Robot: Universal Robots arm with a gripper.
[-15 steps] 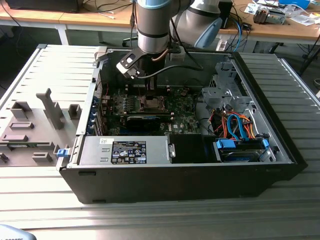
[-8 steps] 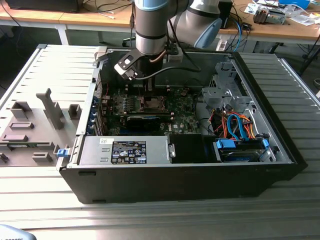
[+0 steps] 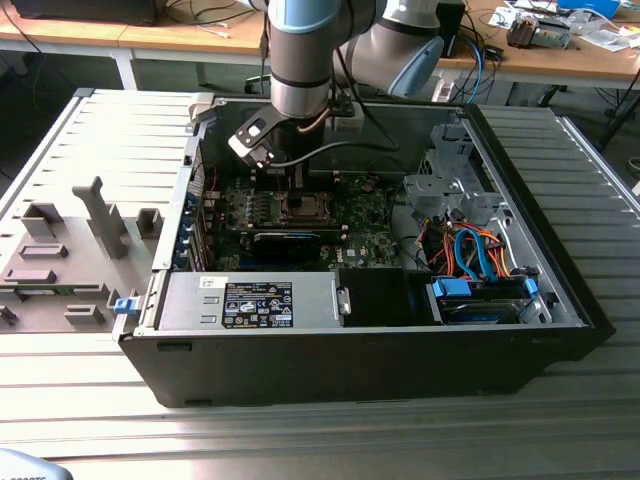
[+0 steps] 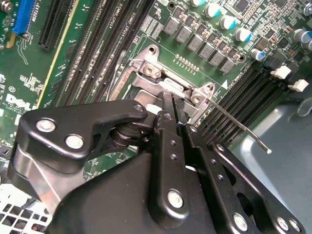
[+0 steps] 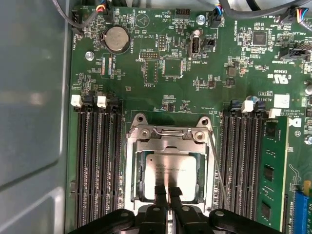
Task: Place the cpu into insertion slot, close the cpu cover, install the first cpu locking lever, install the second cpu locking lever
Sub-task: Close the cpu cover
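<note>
First wrist view: cpu (image 5: 168, 168) lies flat in the insertion slot (image 5: 128, 170), cpu cover (image 5: 168, 145) down around it, gripper (image 5: 168, 191) at the cover's edge, fingers nearly together with nothing seen between them, thin locking lever (image 5: 218, 168) slanting alongside.

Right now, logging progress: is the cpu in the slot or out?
In: the cpu lies flat within the insertion slot, first wrist view.

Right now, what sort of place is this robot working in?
Probably a robotics lab or electronics workshop: an open computer case sits on a ribbed metal table, and cluttered wooden benches stand behind it.
</note>
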